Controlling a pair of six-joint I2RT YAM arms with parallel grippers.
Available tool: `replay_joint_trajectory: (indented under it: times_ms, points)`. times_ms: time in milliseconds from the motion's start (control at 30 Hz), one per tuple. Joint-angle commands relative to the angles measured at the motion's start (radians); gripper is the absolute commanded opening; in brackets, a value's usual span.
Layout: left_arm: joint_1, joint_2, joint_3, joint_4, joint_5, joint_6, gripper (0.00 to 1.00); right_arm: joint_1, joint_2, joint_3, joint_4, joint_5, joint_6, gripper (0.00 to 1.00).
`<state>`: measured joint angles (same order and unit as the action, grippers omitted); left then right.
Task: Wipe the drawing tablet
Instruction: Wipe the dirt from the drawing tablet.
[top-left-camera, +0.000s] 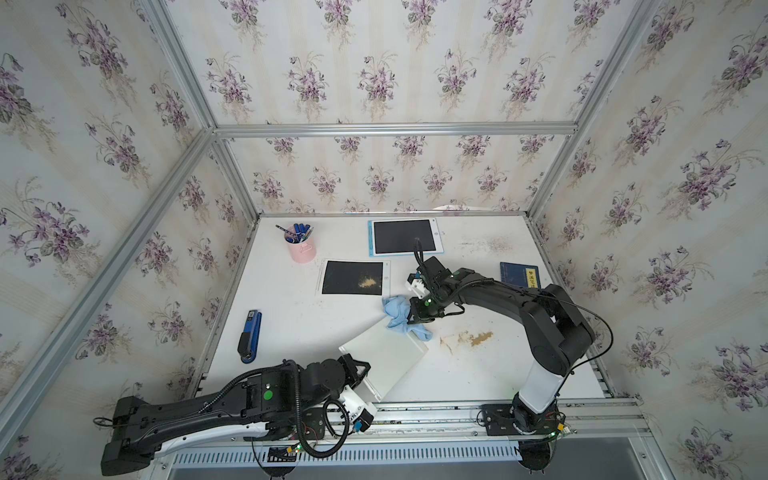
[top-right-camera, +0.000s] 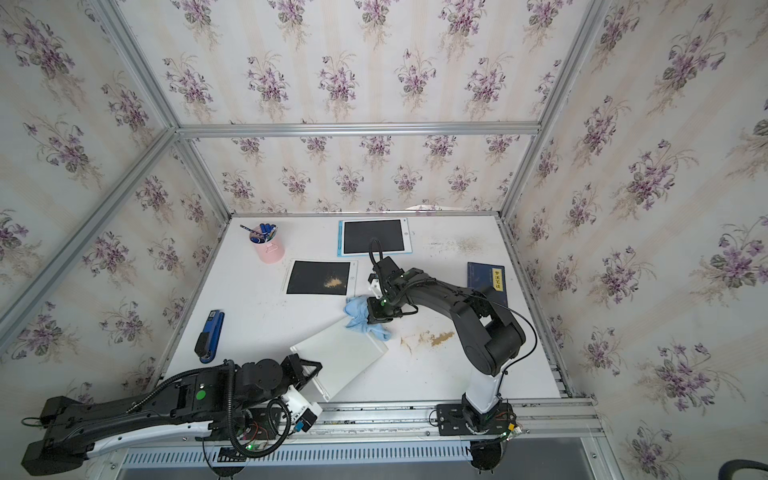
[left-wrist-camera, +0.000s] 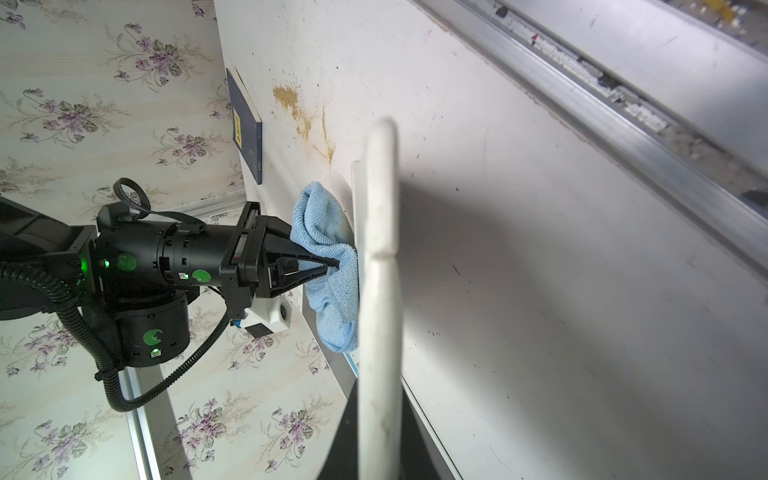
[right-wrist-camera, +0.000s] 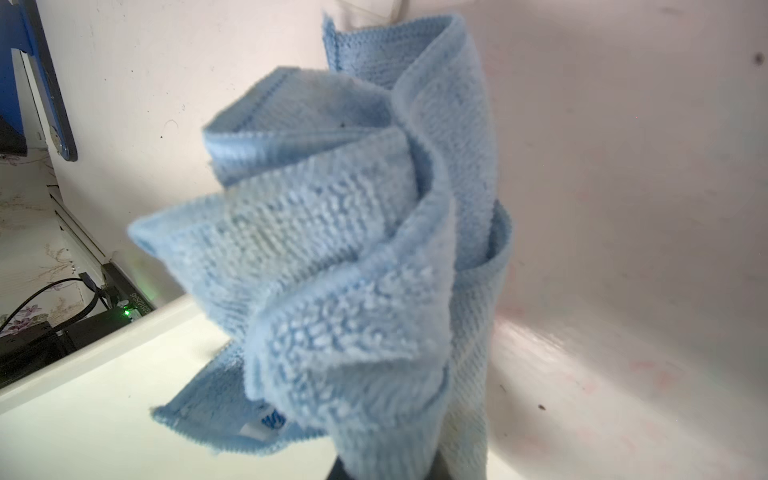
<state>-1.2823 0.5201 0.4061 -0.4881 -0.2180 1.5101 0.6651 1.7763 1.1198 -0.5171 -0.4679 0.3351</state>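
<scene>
The left gripper (top-left-camera: 358, 371) is closed tight on the near edge of the drawing tablet (top-left-camera: 386, 357), a thin white slab that stretches away from its fingertips with its pale side up. The slab looks tilted; whether its far end rests on the table (top-left-camera: 291, 324) cannot be told.

The right gripper (top-left-camera: 411, 312) is pinched fully together on a bunched blue cloth (top-left-camera: 397, 316). In the left wrist view its black fingers (left-wrist-camera: 320, 266) bite into the folds. The cloth hangs just ahead of those fingertips and presses against the end of the drawing tablet farthest from the left gripper. In the right wrist view the cloth (right-wrist-camera: 332, 249) fills the middle of the frame.

Behind the right gripper, on the side of its own arm, a smear of brown powder (top-left-camera: 478, 338) lies on the table. Beyond the right gripper, 2 more tablets lie flat: a white-framed tablet (top-left-camera: 353, 277) with a tan dusty patch on its dark screen, just past the cloth, and a blue-framed tablet (top-left-camera: 405, 237) farther out. A dark blue book (top-left-camera: 519, 274) sits beside the right arm. A pink pen cup (top-left-camera: 301, 249) stands well ahead of the left gripper, and a blue stapler (top-left-camera: 250, 334) lies off to its outer side.
</scene>
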Motion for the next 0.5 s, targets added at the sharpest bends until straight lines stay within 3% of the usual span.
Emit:
replay_joint_trajectory:
  times_ms: [0,300,367,467]
  points:
    - [-0.002,-0.002,0.002,0.002,-0.001,0.014,0.00,0.041,-0.014,0.008,-0.001,-0.046,-0.046,0.00]
    - [-0.003,0.001,0.003,0.003,-0.004,0.016,0.00,0.336,-0.146,-0.022,0.000,-0.255,-0.094,0.00]
    - [-0.002,0.003,0.003,0.004,-0.003,0.017,0.00,0.347,-0.152,-0.073,0.015,-0.265,-0.070,0.00]
    - [-0.002,0.003,0.003,0.002,-0.006,0.021,0.00,0.310,-0.118,-0.171,0.023,-0.171,-0.031,0.00]
